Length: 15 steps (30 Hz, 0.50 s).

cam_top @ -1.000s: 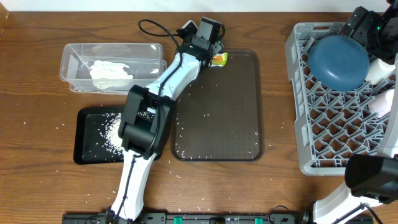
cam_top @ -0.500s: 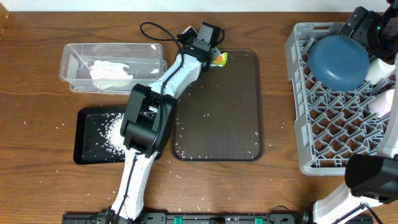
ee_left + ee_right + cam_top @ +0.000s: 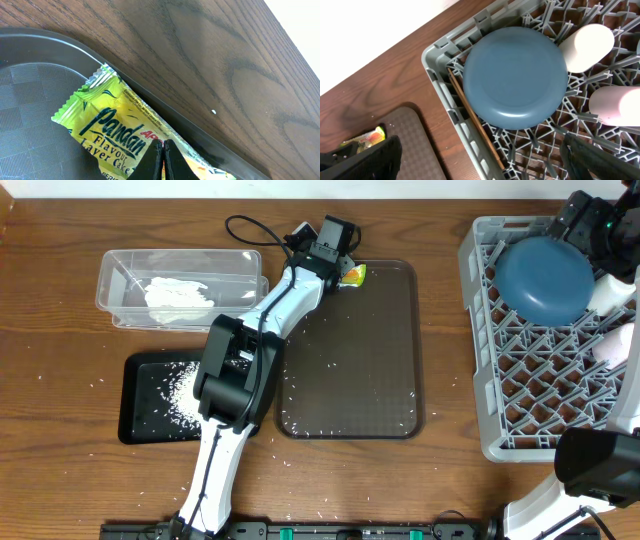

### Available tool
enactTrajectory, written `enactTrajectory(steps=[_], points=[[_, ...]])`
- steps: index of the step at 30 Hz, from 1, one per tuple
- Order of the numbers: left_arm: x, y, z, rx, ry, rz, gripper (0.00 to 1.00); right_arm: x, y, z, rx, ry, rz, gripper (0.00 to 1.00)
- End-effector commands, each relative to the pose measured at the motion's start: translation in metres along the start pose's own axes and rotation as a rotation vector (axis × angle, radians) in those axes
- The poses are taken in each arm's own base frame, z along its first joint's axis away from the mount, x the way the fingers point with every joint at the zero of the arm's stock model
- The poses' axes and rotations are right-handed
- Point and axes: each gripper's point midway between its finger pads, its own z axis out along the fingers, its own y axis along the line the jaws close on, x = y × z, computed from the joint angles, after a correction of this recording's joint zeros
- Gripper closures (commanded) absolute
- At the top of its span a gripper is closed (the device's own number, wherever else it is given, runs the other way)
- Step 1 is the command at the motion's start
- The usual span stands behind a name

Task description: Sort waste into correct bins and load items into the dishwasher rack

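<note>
Two black fingertips of the left gripper (image 3: 163, 159) are pressed together on the small yellow-green printed snack wrapper (image 3: 112, 127).
That wrapper lies near the far left corner of the large dark-brown plastic serving tray (image 3: 370, 360), against its rim. At the right of the table, the right gripper (image 3: 480, 157) hangs with fingers wide apart and empty above the wide dark-blue bowl (image 3: 515, 75). The bowl is upside down in the large light-grey plastic lattice rack (image 3: 530, 380), beside thin wooden chopsticks (image 3: 475, 125).
</note>
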Motion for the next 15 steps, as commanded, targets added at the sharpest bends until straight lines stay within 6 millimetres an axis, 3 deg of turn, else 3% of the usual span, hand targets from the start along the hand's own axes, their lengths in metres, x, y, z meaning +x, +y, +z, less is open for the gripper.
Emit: enactTrajectory(steps=[1, 5, 15], points=[[0.005, 0.014, 0.013, -0.040, 0.001, 0.016, 0.94, -0.001, -0.001, -0.002, 0.002, -0.005, 0.013, 0.01], [0.014, 0.023, 0.023, -0.062, 0.023, 0.020, 0.94, -0.001, -0.001, -0.002, 0.002, -0.005, 0.013, 0.01], [0.024, 0.041, 0.022, -0.132, 0.068, 0.041, 0.94, -0.001, -0.001, -0.002, 0.002, -0.005, 0.013, 0.01]])
